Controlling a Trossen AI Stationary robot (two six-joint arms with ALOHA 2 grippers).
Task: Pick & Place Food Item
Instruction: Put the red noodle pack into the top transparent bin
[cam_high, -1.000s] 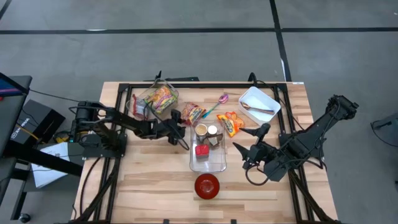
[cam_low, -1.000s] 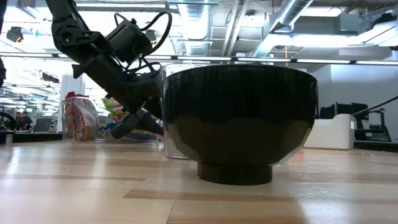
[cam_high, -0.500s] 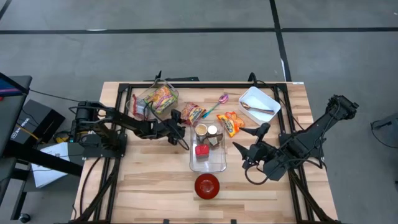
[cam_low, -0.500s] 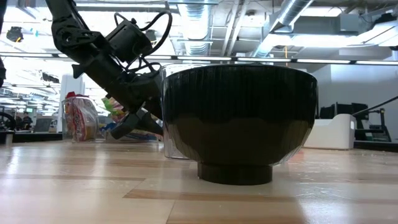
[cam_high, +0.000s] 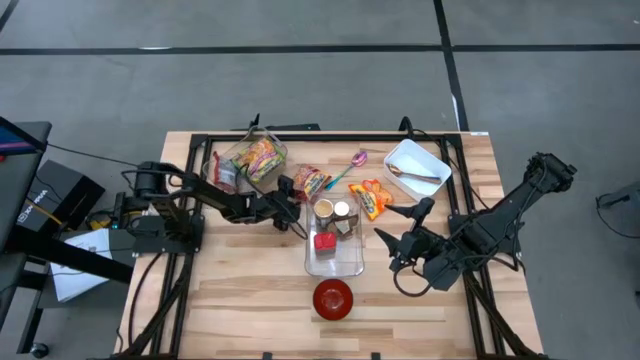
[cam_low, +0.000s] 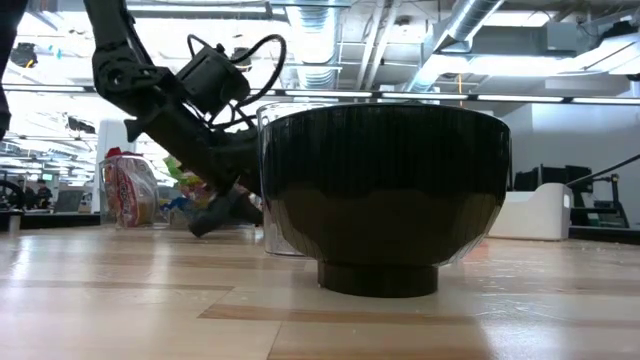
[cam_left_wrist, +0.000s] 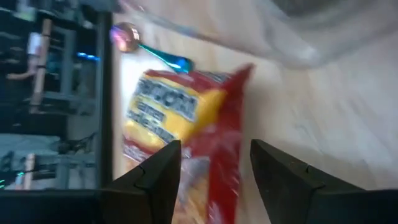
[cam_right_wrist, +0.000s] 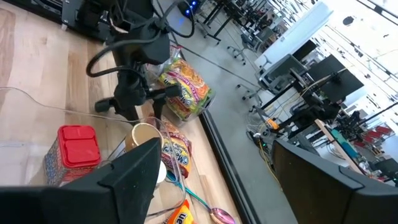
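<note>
- Snack packet (cam_high: 311, 181), red and yellow, lies flat on the worktop (cam_high: 240, 290) just left of the clear tray (cam_high: 335, 262), near the centre of the high view; I judge it to be the food item I am after, though the task names no particular one.
- My left gripper (cam_high: 291, 193) sits low at the packet's near edge, at centre-left of the high view; in my left wrist view the packet (cam_left_wrist: 186, 134) fills the space ahead of my two dark fingers (cam_left_wrist: 155, 177).
- My left jaws stand partly open with nothing between them; the packet is not gripped and not lifted.
- The low view shows my left gripper (cam_low: 215, 215) angled down with its tips close to the wood, left of the black bowl (cam_low: 385, 190) that fills the middle of that frame.
- My right gripper (cam_high: 398, 240) waits right of the tray, jaws wide and empty.
- The tray already holds a red-lidded tub (cam_high: 324, 241) and a few other small items, so some placing looks done, though I cannot say by which arm.
- Still out on the worktop: a clear container holding a bag of noodles (cam_high: 252, 158) at upper left, an orange packet (cam_high: 375, 197) right of the tray, a pink spoon (cam_high: 353, 162), and a white container (cam_high: 418, 165) at upper right.
- What is left for this item, as I judge it: close on the packet, lift it, carry it over and set it down, most likely in the tray.
</note>
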